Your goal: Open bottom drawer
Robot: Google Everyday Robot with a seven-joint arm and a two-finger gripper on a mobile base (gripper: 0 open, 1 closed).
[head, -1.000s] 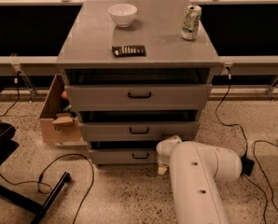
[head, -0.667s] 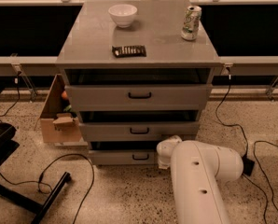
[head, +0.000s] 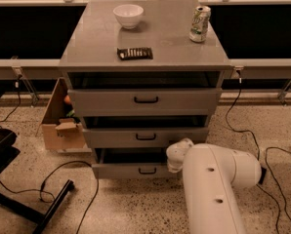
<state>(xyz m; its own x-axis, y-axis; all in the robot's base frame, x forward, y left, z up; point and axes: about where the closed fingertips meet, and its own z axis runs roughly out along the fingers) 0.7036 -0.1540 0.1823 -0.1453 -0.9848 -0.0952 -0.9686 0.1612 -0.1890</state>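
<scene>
While my gripper (head: 175,155) sits at the right end of the bottom drawer (head: 135,170), hold I cannot tell, drawer partly out, interior dark.

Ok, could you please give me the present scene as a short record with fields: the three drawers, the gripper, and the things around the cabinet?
bottom drawer: pulled out a little, dark gap above its front
handle: black bar, centre of the front, nothing on it
middle drawer: slightly out
top drawer: slightly out
gripper: at the arm's end, by the right end of the bottom drawer's front
cabinet top: white bowl, can, dark flat packet
floor, left: cardboard box
</scene>
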